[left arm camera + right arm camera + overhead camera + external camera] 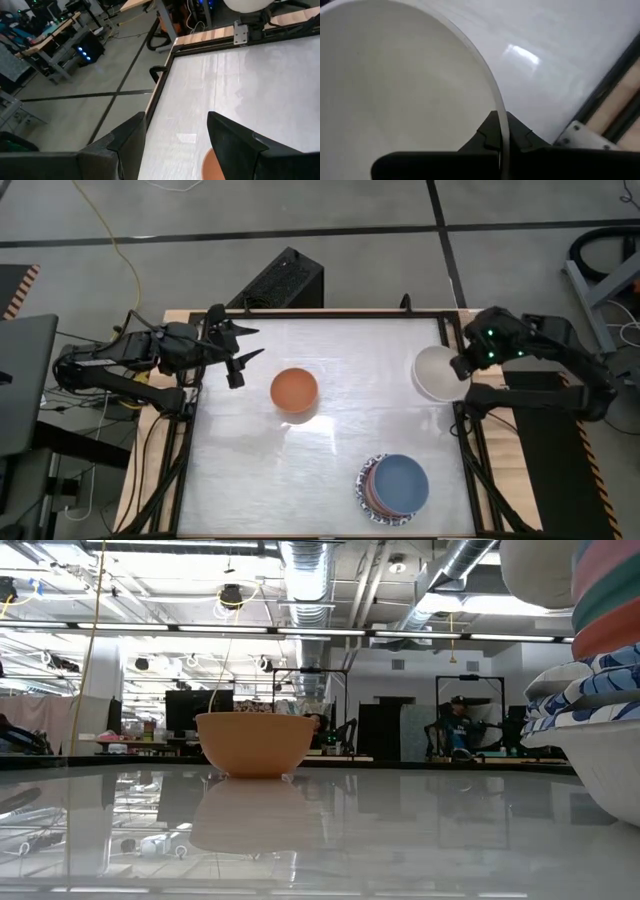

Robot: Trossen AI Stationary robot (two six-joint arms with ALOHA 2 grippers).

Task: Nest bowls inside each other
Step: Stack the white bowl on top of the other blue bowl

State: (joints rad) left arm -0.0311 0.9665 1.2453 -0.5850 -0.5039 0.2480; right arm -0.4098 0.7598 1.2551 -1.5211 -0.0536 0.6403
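Note:
A cream-white bowl (433, 372) hangs over the table's right edge, with my right gripper (460, 368) shut on its rim; the low view shows this bowl (535, 570) high up. An orange bowl (294, 390) stands alone on its base near the table's middle (255, 743). At the near right stands a stack of nested bowls (393, 487) with a blue one on top and patterned rims below (585, 690). My left gripper (250, 343) waits open above the table's left side, left of the orange bowl, with nothing between its fingers (175, 117). My right gripper pinches the cream-white bowl's rim (503, 125) between its two fingers, one finger inside the bowl and one outside. The fingers come from the table's right side, slanting down. The bowl is lifted clear of the table, its opening up.
A black rail (468, 470) frames the white table top, with wooden edging outside it (150, 470). A black box (285, 280) stands beyond the far edge. There is bare table between the orange bowl and the stack (320, 460).

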